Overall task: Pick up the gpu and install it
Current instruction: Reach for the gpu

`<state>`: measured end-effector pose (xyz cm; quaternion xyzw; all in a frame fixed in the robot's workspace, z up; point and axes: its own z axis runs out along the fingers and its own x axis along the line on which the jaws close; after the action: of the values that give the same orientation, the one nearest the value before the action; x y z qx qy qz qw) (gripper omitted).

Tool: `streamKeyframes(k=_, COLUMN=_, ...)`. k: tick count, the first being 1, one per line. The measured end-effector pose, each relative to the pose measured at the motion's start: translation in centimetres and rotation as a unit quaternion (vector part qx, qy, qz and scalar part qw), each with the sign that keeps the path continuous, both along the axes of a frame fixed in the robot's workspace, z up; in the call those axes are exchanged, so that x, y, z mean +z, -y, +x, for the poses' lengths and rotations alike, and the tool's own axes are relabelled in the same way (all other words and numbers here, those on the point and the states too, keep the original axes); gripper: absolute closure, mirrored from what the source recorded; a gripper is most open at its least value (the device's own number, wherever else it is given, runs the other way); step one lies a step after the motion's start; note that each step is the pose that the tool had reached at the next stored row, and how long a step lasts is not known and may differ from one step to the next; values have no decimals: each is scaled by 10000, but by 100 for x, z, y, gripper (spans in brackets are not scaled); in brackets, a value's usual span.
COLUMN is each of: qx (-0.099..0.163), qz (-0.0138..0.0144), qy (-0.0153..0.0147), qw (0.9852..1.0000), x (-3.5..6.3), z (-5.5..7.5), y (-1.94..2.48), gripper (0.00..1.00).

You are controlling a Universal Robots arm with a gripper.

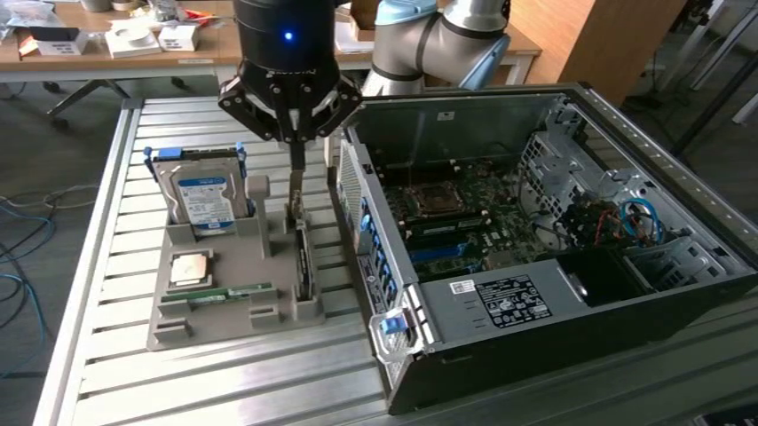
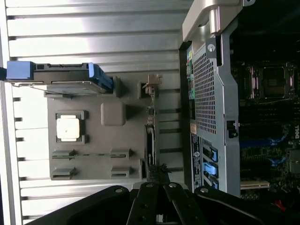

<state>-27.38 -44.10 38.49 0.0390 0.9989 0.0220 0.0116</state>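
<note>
One closed hand (image 1: 296, 138) plumb above gpu (image 1: 303, 262)

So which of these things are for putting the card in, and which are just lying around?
For the job: the card, the open computer case, the tool above the card.
Just lying about: the hard drive, the square chip, the green memory stick, all in the gray holder.

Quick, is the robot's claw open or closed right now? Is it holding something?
Gripper: closed, pinching the edge of the gpu, which stands in the gray holder.
</note>
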Motion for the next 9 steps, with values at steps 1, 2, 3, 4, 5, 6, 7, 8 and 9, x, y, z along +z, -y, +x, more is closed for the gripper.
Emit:
streamKeyframes(k=1, qx=1, qz=0, qy=0, qw=10000, x=-2, z=0, y=16, gripper=89)
streamKeyframes(k=2, qx=0, qz=0, qy=0, qw=10000, x=-3, z=0, y=32, gripper=89)
streamKeyframes(k=3, qx=0, qz=0, qy=0, qw=10000, x=-4, z=0, y=46, gripper=89)
streamKeyframes(k=4, qx=0, qz=0, qy=0, qw=10000, x=-5, z=0, y=55, gripper=89)
streamKeyframes(k=5, qx=-1, qz=1, qy=1, qw=10000, x=-8, z=0, y=62, gripper=89)
streamKeyframes(k=6, qx=-2, qz=0, qy=0, qw=10000, x=-9, z=0, y=70, gripper=89)
streamKeyframes(k=7, qx=-2, qz=0, qy=0, qw=10000, x=-10, z=0, y=77, gripper=89)
streamKeyframes(k=8, qx=-3, qz=0, qy=1, qw=10000, x=-12, z=0, y=81, gripper=89)
streamKeyframes(k=9, qx=-3, qz=1, qy=0, qw=10000, x=-13, z=0, y=81, gripper=89)
